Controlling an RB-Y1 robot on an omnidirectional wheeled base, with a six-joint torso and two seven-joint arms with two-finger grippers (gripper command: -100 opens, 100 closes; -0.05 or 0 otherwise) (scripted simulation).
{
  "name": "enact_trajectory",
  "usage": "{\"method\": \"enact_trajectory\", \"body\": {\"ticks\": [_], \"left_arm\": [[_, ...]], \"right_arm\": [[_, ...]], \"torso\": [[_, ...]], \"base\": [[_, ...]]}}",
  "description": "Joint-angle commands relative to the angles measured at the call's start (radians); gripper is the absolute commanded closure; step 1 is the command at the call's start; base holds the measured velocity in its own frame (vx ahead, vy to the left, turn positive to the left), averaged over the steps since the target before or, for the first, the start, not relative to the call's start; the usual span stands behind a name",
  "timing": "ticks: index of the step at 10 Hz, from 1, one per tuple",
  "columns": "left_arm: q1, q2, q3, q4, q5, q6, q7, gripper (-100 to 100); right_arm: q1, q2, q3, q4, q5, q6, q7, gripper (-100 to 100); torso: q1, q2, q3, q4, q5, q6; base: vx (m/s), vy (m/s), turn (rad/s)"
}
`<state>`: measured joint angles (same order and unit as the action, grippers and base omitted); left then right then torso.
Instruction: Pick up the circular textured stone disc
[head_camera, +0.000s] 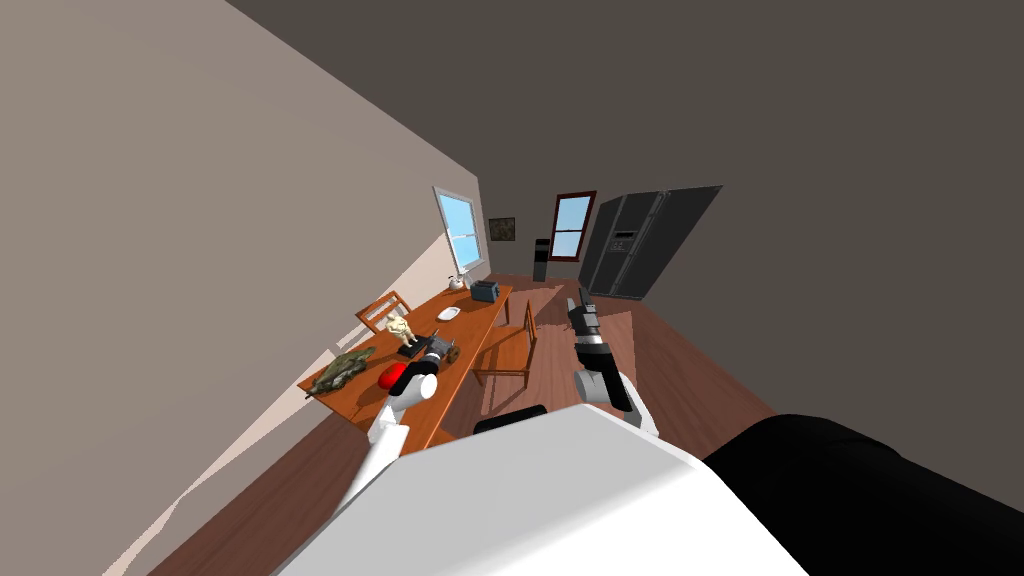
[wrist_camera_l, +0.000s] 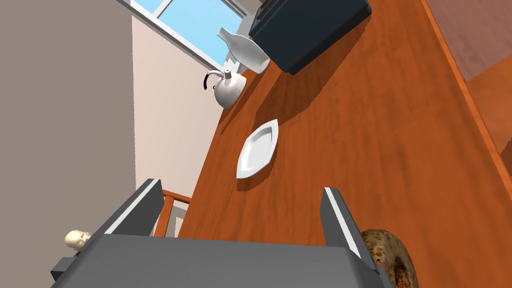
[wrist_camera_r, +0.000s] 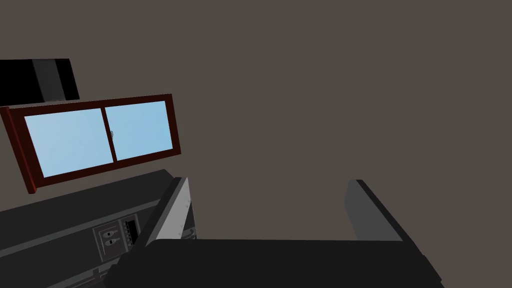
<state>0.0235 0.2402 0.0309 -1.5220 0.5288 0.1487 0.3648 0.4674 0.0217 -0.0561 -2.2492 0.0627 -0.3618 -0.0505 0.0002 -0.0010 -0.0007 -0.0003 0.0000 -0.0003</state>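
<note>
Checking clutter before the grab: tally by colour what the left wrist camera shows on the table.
White: 3, dish, kettle, vase
Dark: 1, box
Brown speckled: 1, disc
Beige: 1, figurine
Total: 6

Wood table (head_camera: 475, 325) by beige wall (head_camera: 200, 250) w/ window (head_camera: 460, 230); dark fridge (head_camera: 650, 245) opposite.

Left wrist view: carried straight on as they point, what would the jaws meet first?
Probably the wooden table, at or just short of the white dish; depth is unclear. The speckled stone disc sits outside the jaws.
</note>
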Motion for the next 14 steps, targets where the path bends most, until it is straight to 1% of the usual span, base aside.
{"method": "enact_trajectory", "body": {"ticks": [1, 2, 3, 4, 5, 6, 7, 8, 9, 10, 11, 12, 13, 14], "left_arm": [[-0.034, 0.007, 0.004, 0.050, 0.027, 0.050, 0.027, -100], [-0.034, 0.007, 0.004, 0.065, 0.027, 0.061, 0.027, -100], [-0.062, 0.016, 0.005, 0.102, 0.052, 0.095, 0.051, -100], [-0.062, 0.016, 0.005, 0.117, 0.052, 0.105, 0.051, -100], [-0.091, 0.026, 0.006, 0.148, 0.077, 0.141, 0.074, -100], [-0.091, 0.026, 0.006, 0.170, 0.077, 0.149, 0.074, -100], [-0.091, 0.026, 0.006, 0.170, 0.077, 0.149, 0.074, -100], [-0.119, 0.036, 0.007, 0.210, 0.101, 0.192, 0.096, -100], [-0.119, 0.036, 0.007, 0.223, 0.101, 0.192, 0.096, -100], [-0.146, 0.047, 0.008, 0.268, 0.124, 0.230, 0.118, -100], [-0.146, 0.047, 0.008, 0.274, 0.124, 0.234, 0.118, -100], [-0.173, 0.059, 0.010, 0.317, 0.147, 0.272, 0.140, -100], [-0.199, 0.071, 0.011, 0.347, 0.169, 0.301, 0.161, -100], [-0.199, 0.071, 0.011, 0.372, 0.169, 0.314, 0.161, -100]], "right_arm": [[0.000, 0.000, 0.000, 0.000, 0.000, 0.000, 0.000, 0], [0.000, 0.000, 0.000, 0.000, 0.000, 0.000, 0.000, 0], [0.000, 0.000, 0.000, 0.000, 0.000, 0.000, 0.000, 0], [0.000, 0.000, 0.000, 0.000, 0.000, 0.000, 0.000, 0], [0.000, 0.000, 0.000, 0.000, 0.000, 0.000, 0.000, 0], [0.000, 0.000, 0.000, 0.000, 0.000, 0.000, 0.000, 0], [0.000, 0.000, 0.000, 0.000, 0.000, 0.000, 0.000, 0], [0.000, 0.000, 0.000, 0.000, 0.000, 0.000, 0.000, 0], [0.000, 0.000, 0.000, 0.000, 0.000, 0.000, 0.000, 0], [0.000, 0.000, 0.000, 0.000, 0.000, 0.000, 0.000, 0], [0.000, 0.000, 0.000, 0.000, 0.000, 0.000, 0.000, 0], [0.000, 0.000, 0.000, 0.000, 0.000, 0.000, 0.000, 0], [0.000, 0.000, 0.000, 0.000, 0.000, 0.000, 0.000, 0], [0.000, 0.000, 0.000, 0.000, 0.000, 0.000, 0.000, 0]], "torso": [[0.000, 0.000, 0.000, 0.000, 0.000, 0.000], [0.000, 0.000, 0.000, 0.000, 0.000, 0.000], [0.000, 0.000, 0.000, 0.000, 0.000, 0.000], [0.000, 0.000, 0.000, 0.000, 0.000, 0.000], [0.000, 0.000, 0.000, 0.000, 0.000, 0.000], [0.000, 0.000, 0.000, 0.000, 0.000, 0.000], [0.000, 0.000, 0.000, 0.000, 0.000, 0.000], [0.000, 0.001, 0.000, 0.000, 0.000, 0.000], [0.000, 0.000, 0.000, 0.000, 0.000, 0.000], [0.000, 0.000, 0.000, 0.000, 0.000, 0.000], [0.000, 0.000, 0.000, 0.000, 0.000, 0.000], [0.000, 0.000, 0.000, 0.000, 0.000, 0.000], [0.000, 0.000, 0.000, 0.000, 0.000, 0.000], [0.001, 0.000, 0.000, 0.000, 0.000, 0.000]], "base": [[0.013, 0.002, -0.009], [0.011, 0.002, -0.007], [0.013, 0.002, -0.007], [0.012, 0.002, -0.008], [0.013, -0.001, -0.004], [0.012, 0.002, -0.007], [0.000, 0.000, 0.000], [0.010, 0.006, -0.006], [0.011, 0.005, -0.009], [0.015, 0.004, -0.007], [0.013, 0.005, -0.003], [0.013, 0.005, -0.004], [0.023, 0.011, -0.014], [0.018, 0.009, -0.004]]}}
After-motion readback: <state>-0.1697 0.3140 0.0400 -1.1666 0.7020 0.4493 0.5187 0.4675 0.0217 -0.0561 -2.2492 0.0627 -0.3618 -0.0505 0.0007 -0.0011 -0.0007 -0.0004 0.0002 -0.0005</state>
